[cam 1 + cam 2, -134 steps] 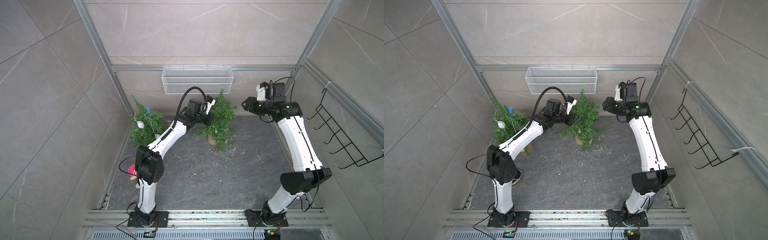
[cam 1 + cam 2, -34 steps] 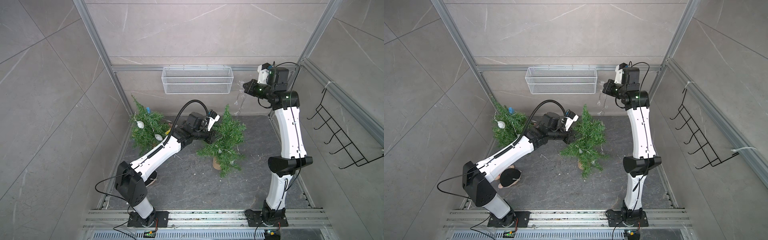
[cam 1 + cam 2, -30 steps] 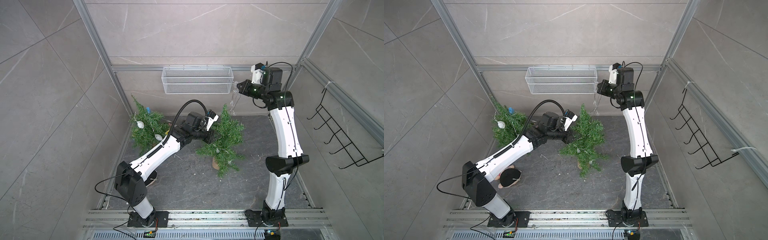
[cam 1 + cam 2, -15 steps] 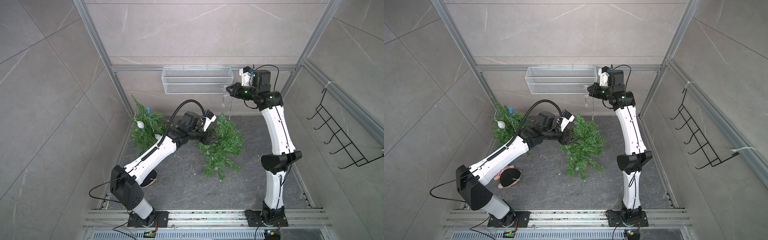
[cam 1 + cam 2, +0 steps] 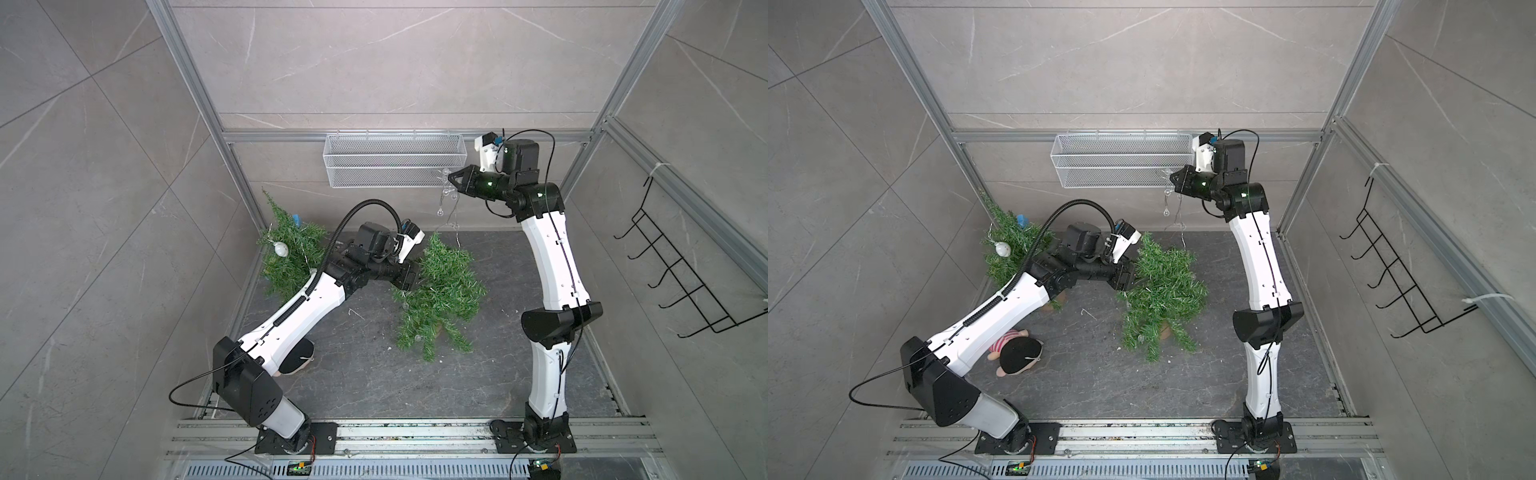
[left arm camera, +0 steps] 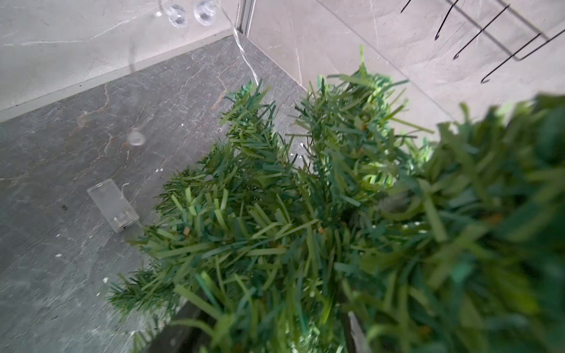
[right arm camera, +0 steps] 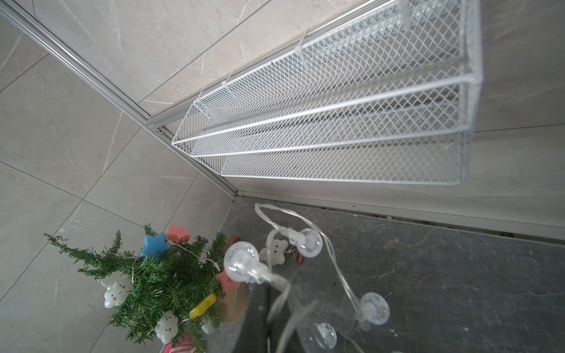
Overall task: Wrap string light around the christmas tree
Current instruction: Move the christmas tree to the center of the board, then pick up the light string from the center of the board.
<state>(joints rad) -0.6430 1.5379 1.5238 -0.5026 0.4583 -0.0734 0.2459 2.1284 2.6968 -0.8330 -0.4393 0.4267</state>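
At the back of the cell, just in front of the wire basket [image 5: 390, 166], the right gripper [image 5: 452, 179] was clamped shut on the string light [image 5: 443, 193]. It held the strand high, probably so the clear bulbs and wire hung free of the branches and could be led round from above. From there the strand dropped toward the tip of the christmas tree [image 5: 440, 291], which stood mid-floor between the two arms. In the left wrist view the wire ran down into the foliage [image 6: 244, 58]. The tree looked tipped off upright in both top views, though the overhead angle left that uncertain. The left gripper [image 5: 411, 276] was pushed into the tree's near side, seemingly to steady or turn it while the other arm fed the light. Its jaws were buried in needles, but they stood over half open; whether they gripped a branch could not be told. The light's clear battery box [image 6: 112, 204] lay on the floor [image 5: 374, 374] beside the tree, anchoring that end. A second tree [image 5: 291, 253], already decorated, stood well apart in the back corner.
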